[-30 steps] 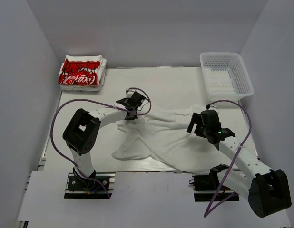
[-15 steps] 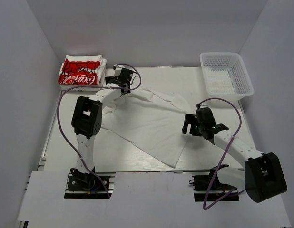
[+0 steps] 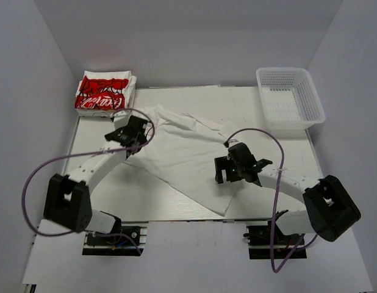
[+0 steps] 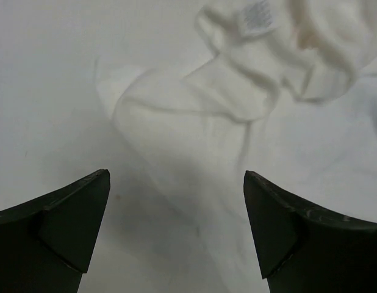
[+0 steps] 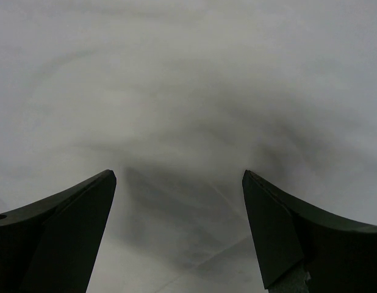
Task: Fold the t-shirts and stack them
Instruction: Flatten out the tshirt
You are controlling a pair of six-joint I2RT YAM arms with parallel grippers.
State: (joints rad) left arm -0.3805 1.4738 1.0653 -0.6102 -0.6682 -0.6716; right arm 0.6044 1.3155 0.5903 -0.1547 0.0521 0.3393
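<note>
A plain white t-shirt (image 3: 188, 152) lies spread out, crumpled, across the middle of the table. Its collar with the label (image 4: 255, 17) shows ahead of my left gripper (image 4: 176, 177), which is open well above the fabric and holds nothing. From above, the left gripper (image 3: 132, 133) is at the shirt's left edge. My right gripper (image 3: 228, 174) hovers open over the shirt's right half; in its wrist view only white cloth (image 5: 188, 91) lies under the right gripper (image 5: 178, 175). A folded stack of red-printed t-shirts (image 3: 104, 93) sits at the far left corner.
A white plastic mesh basket (image 3: 290, 97) stands at the far right corner. Purple cables loop from both arms over the table. Bare table (image 3: 140, 195) shows in front of the shirt on the left, and white walls enclose the area.
The left gripper pulled the shirt toward the far left, spreading it, then opened, let go and drew back toward the near side. The right gripper moved left over the shirt, staying open.
</note>
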